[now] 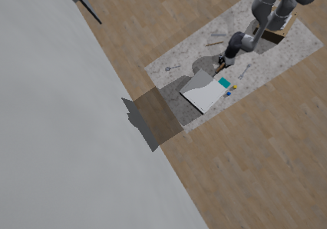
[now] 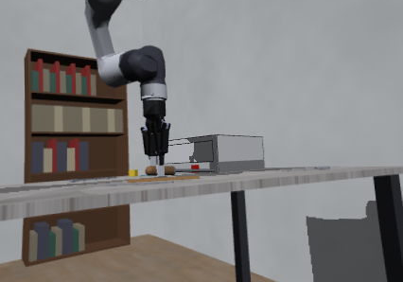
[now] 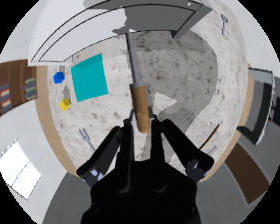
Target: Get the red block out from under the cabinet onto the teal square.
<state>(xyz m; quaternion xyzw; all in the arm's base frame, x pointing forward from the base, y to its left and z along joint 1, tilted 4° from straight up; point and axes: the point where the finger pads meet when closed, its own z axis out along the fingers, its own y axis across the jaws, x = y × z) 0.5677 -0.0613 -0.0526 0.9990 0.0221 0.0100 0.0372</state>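
The red block [image 2: 195, 167] shows low at the open side of the cabinet [image 1: 203, 94] [image 2: 238, 146] [image 3: 83, 27], behind the tool's rod. It is hidden in the top view and the wrist view. My gripper [image 1: 221, 62] [image 2: 157, 167] [image 3: 142, 112] is shut on the wooden handle of a tool [image 1: 219, 68] [image 2: 169, 170] [image 3: 139, 100], low over the table. The tool's grey rod points at the cabinet, and its far end is hidden at or under the cabinet's edge. The teal square [image 1: 224, 82] [image 3: 89, 79] lies in front of the cabinet, left of the rod in the wrist view.
A blue cube [image 1: 229, 94] [image 3: 59, 77] and a yellow cube [image 1: 235, 87] [image 2: 133, 172] [image 3: 65, 104] stand beside the teal square. A wrench [image 1: 244, 71] and a thin wooden stick [image 1: 214, 44] [image 2: 163, 179] lie on either side of the gripper. Another metal tool [image 1: 173, 68] lies farther off.
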